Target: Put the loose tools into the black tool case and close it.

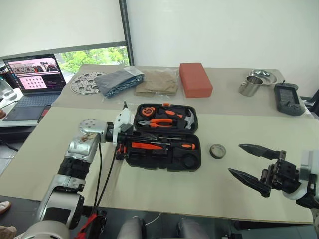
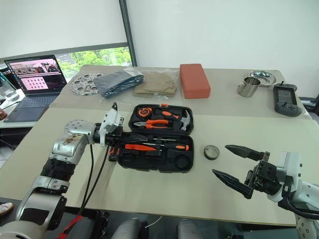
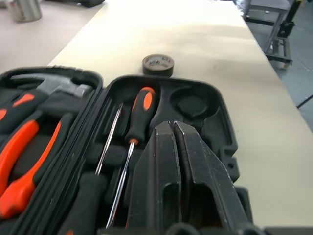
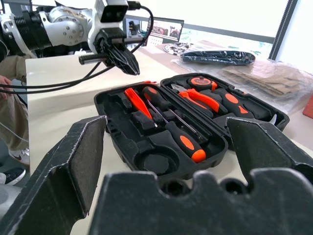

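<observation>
I see black tool case (image 1: 163, 137) open flat on counter (image 1: 45, 149), tools seated in slots. My left gripper (image 1: 127, 138) at its left edge, fingers together. Tape roll (image 1: 217, 151) loose just right of case. My right gripper (image 1: 250, 163) spread wide, well apart from roll.

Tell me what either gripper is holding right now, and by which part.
Nothing is held. The left gripper is shut and empty above the black tool case; the right gripper stands open beside the tape roll.

1 open black tool case (image 1: 164, 160), 2 screwdrivers (image 4: 181, 140) inside, 1 tape roll (image 1: 217, 151), 1 red block (image 1: 195, 79), approx. 2 steel cups (image 1: 250, 85), 1 laptop (image 1: 33, 84).
</observation>
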### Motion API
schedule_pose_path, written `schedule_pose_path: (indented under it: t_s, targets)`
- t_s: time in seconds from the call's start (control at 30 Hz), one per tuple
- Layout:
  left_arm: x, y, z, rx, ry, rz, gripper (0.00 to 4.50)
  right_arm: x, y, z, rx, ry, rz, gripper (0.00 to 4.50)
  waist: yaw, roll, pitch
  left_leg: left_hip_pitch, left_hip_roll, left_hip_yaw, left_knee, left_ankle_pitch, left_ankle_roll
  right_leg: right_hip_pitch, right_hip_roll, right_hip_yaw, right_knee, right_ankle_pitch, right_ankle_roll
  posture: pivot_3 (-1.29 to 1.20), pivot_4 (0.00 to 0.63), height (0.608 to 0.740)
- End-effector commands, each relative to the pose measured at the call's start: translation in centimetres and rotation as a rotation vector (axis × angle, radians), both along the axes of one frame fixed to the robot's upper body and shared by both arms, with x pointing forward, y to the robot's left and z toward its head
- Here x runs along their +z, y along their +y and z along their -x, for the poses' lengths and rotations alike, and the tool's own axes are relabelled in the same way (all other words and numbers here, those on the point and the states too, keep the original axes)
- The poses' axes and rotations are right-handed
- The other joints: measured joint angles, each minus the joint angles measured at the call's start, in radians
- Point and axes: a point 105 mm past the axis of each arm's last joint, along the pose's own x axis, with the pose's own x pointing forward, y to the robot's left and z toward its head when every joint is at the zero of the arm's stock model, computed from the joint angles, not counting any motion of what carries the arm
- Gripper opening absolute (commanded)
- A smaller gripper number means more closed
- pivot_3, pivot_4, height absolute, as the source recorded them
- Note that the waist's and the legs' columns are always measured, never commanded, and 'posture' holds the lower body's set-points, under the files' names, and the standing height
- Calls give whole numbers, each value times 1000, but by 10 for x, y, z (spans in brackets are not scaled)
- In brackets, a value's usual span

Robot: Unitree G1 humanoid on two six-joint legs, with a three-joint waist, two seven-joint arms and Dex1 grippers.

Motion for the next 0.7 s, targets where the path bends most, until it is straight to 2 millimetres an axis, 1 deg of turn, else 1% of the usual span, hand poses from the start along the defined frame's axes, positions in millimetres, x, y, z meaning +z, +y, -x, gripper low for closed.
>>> schedule_pose_path:
  t_s: [0.03,0.23,0.37,0.43,0.53,0.63,0.7]
  targets:
    - [-10,5,-9,12,-49,-69,70,7,0,0,6,-42,16,4500,0,0,0,0,0,0,0,0,0,0,0,0,0,0,0,0,150,740]
    - [-34,11,-20,58,-32,-119,70,7,1,2,4,-43,16,4500,1,0,0,-1,0,0,0,0,0,0,0,0,-1,0,0,0,150,740]
    - [-42,12,-23,72,-31,-138,70,8,3,3,2,-43,15,4500,1,0,0,-1,0,0,0,0,0,0,0,0,0,0,0,0,150,740]
    - [-49,13,-24,75,-41,-179,70,8,4,3,1,-42,14,4500,0,0,0,0,0,0,0,0,0,0,0,0,0,0,0,0,150,740]
    - [-56,14,-25,82,-37,-207,70,8,4,3,0,-40,13,4500,-1,0,0,0,0,0,0,0,0,0,0,0,0,0,0,0,150,740]
    - [-66,17,-20,45,-46,-272,70,8,5,3,-1,-40,15,4500,-1,0,0,0,0,0,0,0,0,0,0,0,0,0,0,0,150,740]
    - [-66,15,-19,38,-34,-253,70,9,5,3,-1,-40,16,4500,-1,1,-1,1,0,0,0,0,0,1,0,0,0,0,0,0,150,740]
